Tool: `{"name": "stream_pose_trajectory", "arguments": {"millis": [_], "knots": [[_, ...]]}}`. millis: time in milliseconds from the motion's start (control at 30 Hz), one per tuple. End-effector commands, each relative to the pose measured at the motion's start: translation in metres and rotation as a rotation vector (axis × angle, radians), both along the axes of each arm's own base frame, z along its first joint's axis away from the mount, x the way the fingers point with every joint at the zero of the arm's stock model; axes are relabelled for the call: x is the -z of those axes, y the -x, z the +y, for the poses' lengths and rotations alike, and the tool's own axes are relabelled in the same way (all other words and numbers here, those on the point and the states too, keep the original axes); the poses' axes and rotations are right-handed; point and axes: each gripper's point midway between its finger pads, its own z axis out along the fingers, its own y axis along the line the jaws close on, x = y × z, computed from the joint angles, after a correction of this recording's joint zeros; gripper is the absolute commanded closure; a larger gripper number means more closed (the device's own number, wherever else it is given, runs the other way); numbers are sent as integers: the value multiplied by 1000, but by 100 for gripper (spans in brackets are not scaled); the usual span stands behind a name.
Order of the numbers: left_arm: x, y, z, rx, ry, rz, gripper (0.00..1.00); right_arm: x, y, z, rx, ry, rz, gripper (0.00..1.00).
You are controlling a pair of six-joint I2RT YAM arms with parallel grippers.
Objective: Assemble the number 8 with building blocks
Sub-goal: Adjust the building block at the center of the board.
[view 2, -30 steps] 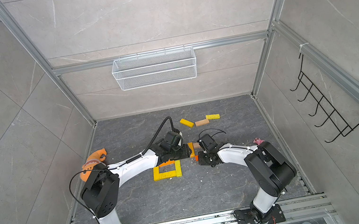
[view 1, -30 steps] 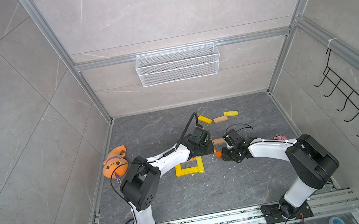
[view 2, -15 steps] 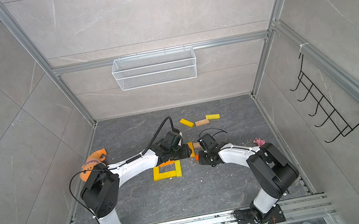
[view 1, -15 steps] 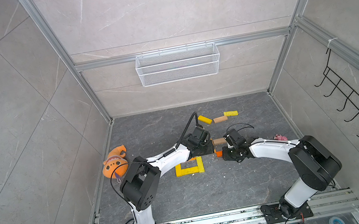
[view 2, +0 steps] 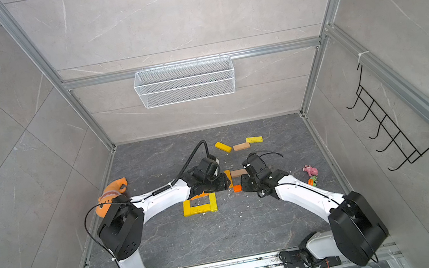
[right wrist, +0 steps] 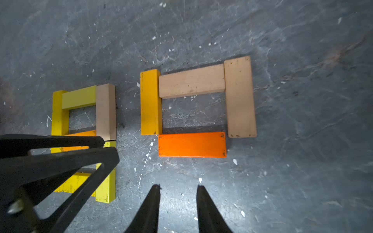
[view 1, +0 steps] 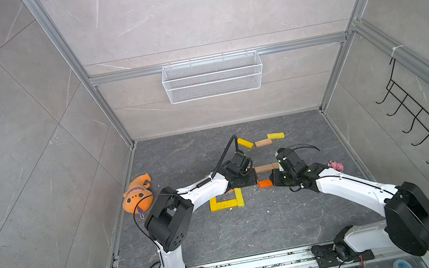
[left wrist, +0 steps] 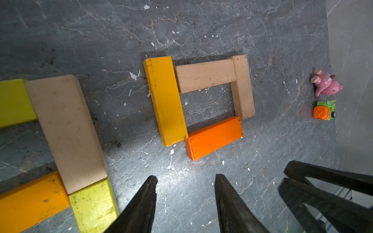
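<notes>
1. Left gripper (left wrist: 186,177): fingers apart, nothing between them but bare floor (left wrist: 121,40). Same gap and same spot as a second ago.
2. Right gripper (right wrist: 178,186): fingers apart, empty too. The tips have risen, and the right elbow (view 1: 412,213) has swung outward and looks larger in both top views.
3. Orange bar (right wrist: 191,144) lies just ahead of both sets of tips and touches neither. With amber bar (right wrist: 150,102), tan bar (right wrist: 191,80) and tan end bar (right wrist: 240,96) it forms a near-closed ring. None of the bars has moved.
4. Yellow cluster (right wrist: 59,113) sits beside the left fingers (right wrist: 50,142). It is made of yellow, tan and amber bars, and a strip of floor separates it from the ring.
5. Hidden or unclear:
   - The left fingers cover the cluster's middle in the right wrist view.
   - The left arm covers part of the cluster in both top views.
   - The left wrist view crops the cluster.
   - The right gripper hides the tan end bar from above.

6. Further out:
   - Three loose bars (view 1: 262,141) lie well beyond the ring.
   - Pig (left wrist: 327,84) and toy car (left wrist: 324,111) sit beyond the right fingers.
   - Plush (view 1: 137,196) is well behind the left gripper.
</notes>
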Motion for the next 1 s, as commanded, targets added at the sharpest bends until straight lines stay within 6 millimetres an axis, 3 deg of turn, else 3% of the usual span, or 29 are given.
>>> {"name": "stream_pose_trajectory", "arguments": {"millis": [0,167,433,967], "knots": [[-8,8,-18,13,21,13,49,2,13,-18,13,68,-2,66],[0,16,-25,-22,0,10,47,-1,22,-22,9,52,-16,64],[18,19,-16,-106,-9,39,44,-6,32,-30,32,42,-29,60],[30,9,-37,-114,31,49,41,13,49,-29,-22,3,-39,56]]}}
